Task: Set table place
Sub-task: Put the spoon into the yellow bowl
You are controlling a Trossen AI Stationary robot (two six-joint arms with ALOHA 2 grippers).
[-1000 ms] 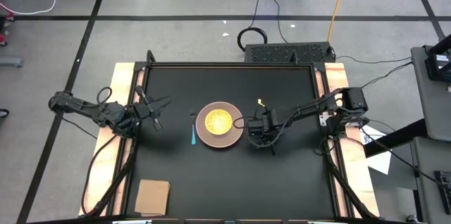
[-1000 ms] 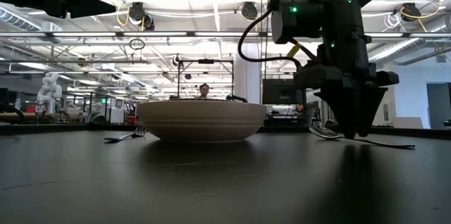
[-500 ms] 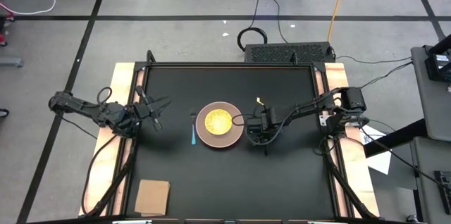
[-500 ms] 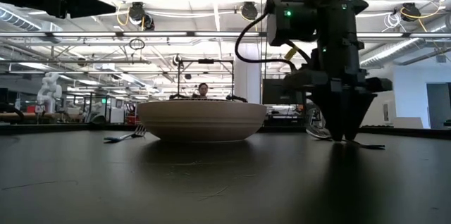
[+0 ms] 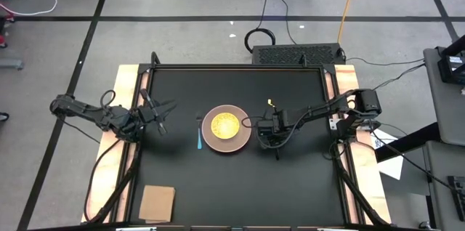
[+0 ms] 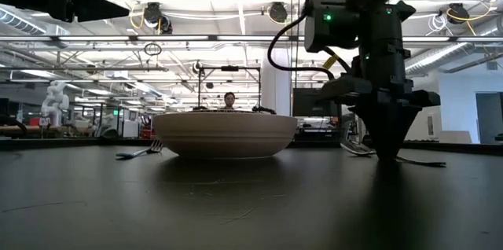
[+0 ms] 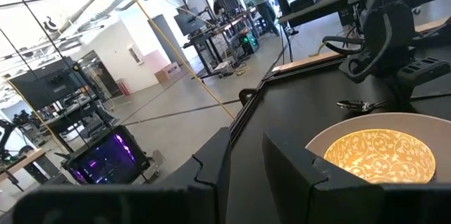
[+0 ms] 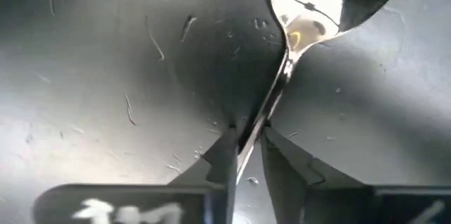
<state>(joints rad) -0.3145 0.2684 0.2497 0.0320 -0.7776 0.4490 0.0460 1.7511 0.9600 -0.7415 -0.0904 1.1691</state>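
Note:
The pinkish-tan plate [image 5: 236, 142] sits mid-table with the yellow dish [image 5: 224, 124] on it. In the low view [image 6: 225, 134] the pair shows as one pale bowl shape. The thin light-blue utensil [image 5: 200, 139] lies flat just left of the plate. The silver spoon [image 5: 276, 151] lies right of the plate, its bowl [image 8: 310, 5] toward the far edge. My right gripper [image 5: 273, 136] stands over it, shut on its handle. My left gripper [image 5: 164, 110] hovers open and empty near the table's left edge, left of the plate. My right gripper pinches the spoon's handle [image 8: 271, 104] about midway along it, between its two fingertips [image 8: 224, 155]. The fingers come from above, pointing down, and lie across the handle. The spoon lies low and nearly level along the table [image 6: 416, 160], its bowl end toward the far edge.
A tan cardboard square [image 5: 157, 202] lies at the table's near left corner. Pale wooden strips [image 5: 125, 115] run along the left and right edges. Bare black tabletop [image 5: 240, 195] lies in front of the plate. People show far off in the room behind.
My right gripper has shifted slightly toward the plate and then a little back toward the right, staying shut on the spoon. The spoon has turned slightly on the table, its handle's free end swinging left and then partly back.

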